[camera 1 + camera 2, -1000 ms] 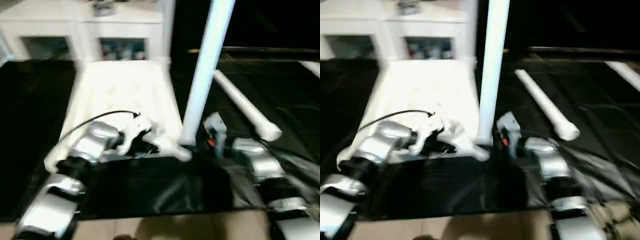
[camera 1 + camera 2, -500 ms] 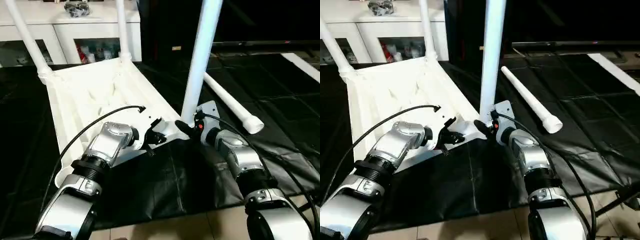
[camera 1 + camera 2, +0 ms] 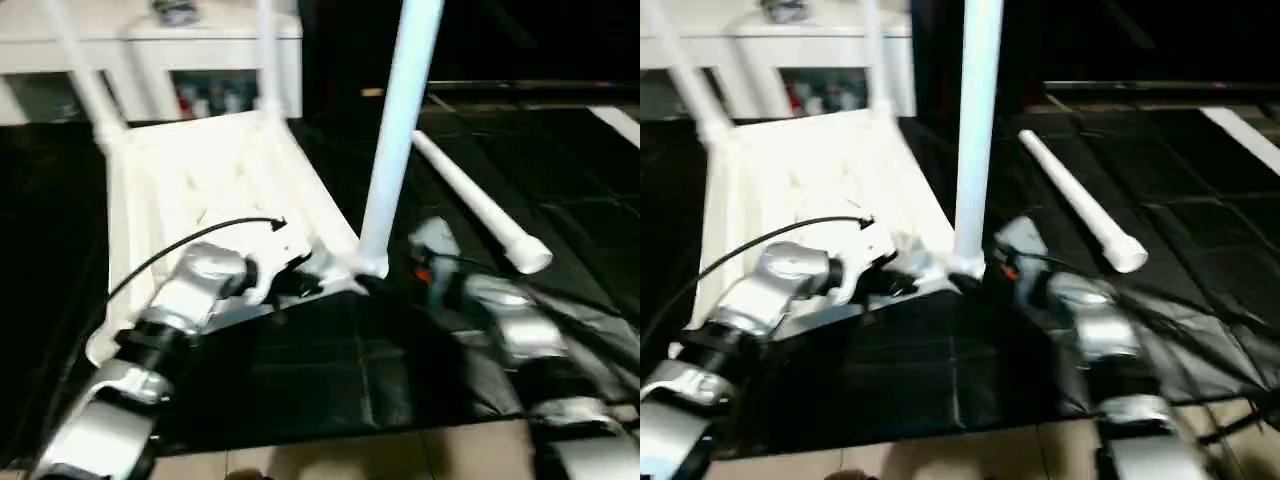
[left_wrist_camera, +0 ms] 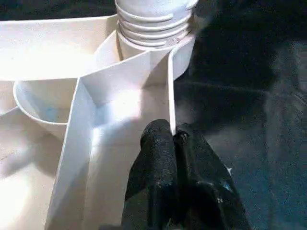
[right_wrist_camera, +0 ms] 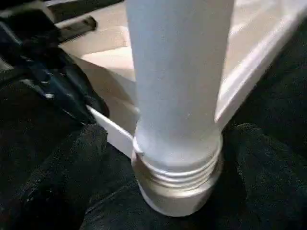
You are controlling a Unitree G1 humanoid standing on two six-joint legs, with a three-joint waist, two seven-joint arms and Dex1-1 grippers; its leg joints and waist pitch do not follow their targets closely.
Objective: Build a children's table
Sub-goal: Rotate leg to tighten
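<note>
**Third leg standing in near-right corner socket**

Children's table top point(image 3: 215, 190) lay upside down, ribbed underside up, on black floor sheeting point(image 3: 330, 370). Two legs point(image 3: 85, 85) stood at its far corners; a third leg point(image 3: 395, 140) stood upright in the near-right corner, threads showing above the socket. A fourth leg point(image 3: 480, 210) lay loose to the right. Left claw point(image 4: 173, 143) was pinched tight on the near rim wall beside that socket. Right claw point(image 5: 177, 191) stood wide, fingers point(image 5: 62, 167) flanking the leg's base.
</note>
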